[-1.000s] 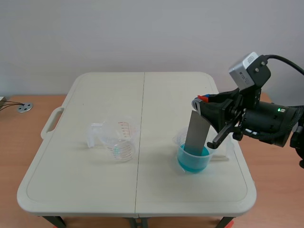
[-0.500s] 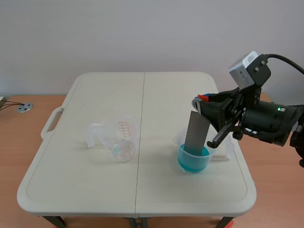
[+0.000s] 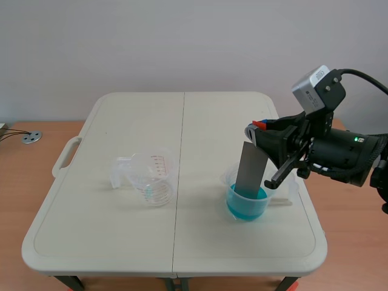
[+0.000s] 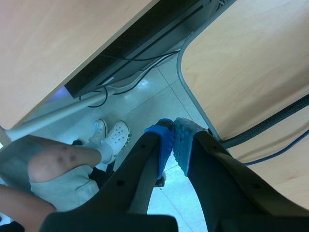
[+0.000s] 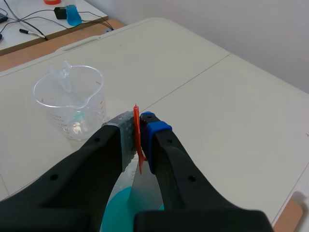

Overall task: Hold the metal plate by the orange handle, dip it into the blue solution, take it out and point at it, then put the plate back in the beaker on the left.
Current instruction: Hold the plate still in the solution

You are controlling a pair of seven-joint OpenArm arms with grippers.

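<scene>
Right hand (image 5: 139, 126) clamps the orange handle (image 5: 137, 147) so the metal plate (image 3: 249, 167) hangs upright, dipping into the blue solution (image 3: 245, 207) at the bench's (image 3: 200, 121) four o'clock; left hand (image 4: 173, 141) pinched closed, empty.

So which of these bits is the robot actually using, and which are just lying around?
In use: right pincer, shut on the orange handle; metal plate, lower end in the beaker of blue solution; clear beaker on the left, for later.
Lying about: grey disc beside the table; left pincer, shut, away from the table.
</scene>
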